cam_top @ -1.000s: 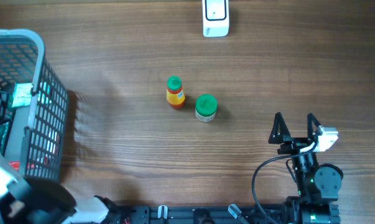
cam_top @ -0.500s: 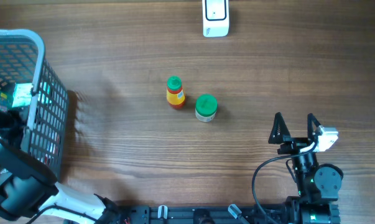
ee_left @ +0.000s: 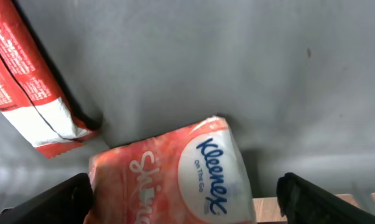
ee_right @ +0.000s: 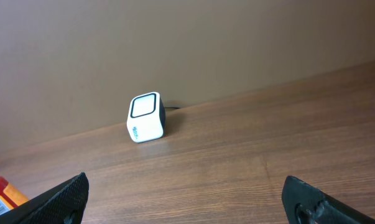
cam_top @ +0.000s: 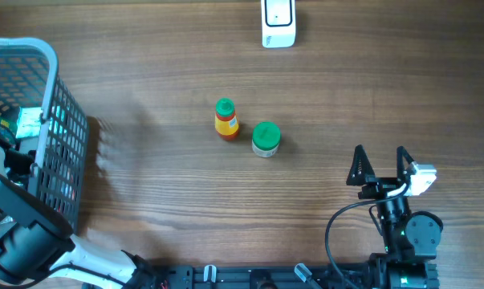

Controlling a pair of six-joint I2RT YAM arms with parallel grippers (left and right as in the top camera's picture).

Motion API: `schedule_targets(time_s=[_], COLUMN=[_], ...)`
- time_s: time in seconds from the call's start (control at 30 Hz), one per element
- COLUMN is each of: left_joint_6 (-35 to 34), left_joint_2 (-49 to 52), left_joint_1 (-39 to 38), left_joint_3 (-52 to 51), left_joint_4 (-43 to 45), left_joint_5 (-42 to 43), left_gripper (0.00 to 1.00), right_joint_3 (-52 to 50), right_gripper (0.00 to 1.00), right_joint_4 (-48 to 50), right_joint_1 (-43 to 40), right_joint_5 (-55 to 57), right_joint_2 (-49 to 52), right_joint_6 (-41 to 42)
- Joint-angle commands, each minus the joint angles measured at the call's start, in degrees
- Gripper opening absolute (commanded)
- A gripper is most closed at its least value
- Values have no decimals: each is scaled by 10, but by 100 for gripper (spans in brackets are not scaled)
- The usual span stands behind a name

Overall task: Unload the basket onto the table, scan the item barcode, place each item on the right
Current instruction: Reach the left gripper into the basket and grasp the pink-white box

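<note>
1. The left gripper (ee_left: 184, 186) hangs inside the grey basket (cam_top: 50, 56) at the table's (cam_top: 145, 80) 9 o'clock edge. Its jaws are spread about as wide as they go and hold nothing.
2. Below it, at 6 o'clock in the left wrist view, an orange Kleenex tissue pack (ee_left: 203, 165) lies flat on the basket floor between the two fingers. This is probably the item to be scanned. No finger looks to be touching it.
3. A red-and-white packet (ee_left: 25, 81) lies at 10 o'clock from the pack, its lower end just beside the pack's corner.
4. The pack looks light and soft, its glossy film wrap likely slippery. A firm pinch would dent it but should not harm it.
5. The best hold is probably across the short sides, low on the pack, so the film does not slide out. No barcode shows on the upper face, so it may sit underneath. A grip on the edges would leave both broad faces free to show.
6. The white scanner (cam_top: 278, 22) waits at 12 o'clock on the table, well apart from the basket.
7. A green-capped bottle (cam_top: 225, 119) and a green-lidded jar (cam_top: 266, 138) stand just beside each other near the centre.
8. The right gripper (cam_top: 380, 152) rests at 5 o'clock, jaws wide apart and empty, facing the scanner.
</note>
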Motion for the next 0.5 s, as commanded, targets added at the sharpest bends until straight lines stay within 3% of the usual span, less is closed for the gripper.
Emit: schedule_targets(time_s=[0.0,0.2,0.23,0.33,0.4,0.47], left_joint_6=[7,24,25,27,27,27], left_joint_2=[2,2,2,2,2,2], left_joint_1=[3,4,4,4,4,4], left_joint_3=[-6,-1,-1,-1,-1,4], left_joint_4=[-17,-16,-16,-16,-15,-12], left_joint_5=[11,9,7,0,0,0], left_gripper=[92,96,91,62,37,23], right_joint_3=[-1,-1,-1,-1,-1,-1], right_gripper=[100,100,99,100,100,100], right_joint_4=[3,3,3,3,3,3], right_joint_1=[2,2,2,2,2,2], right_joint_5=[8,8,8,8,8,8], right_joint_2=[-2,-2,-2,-2,-2,-2], right_joint_6=[3,4,4,4,4,4])
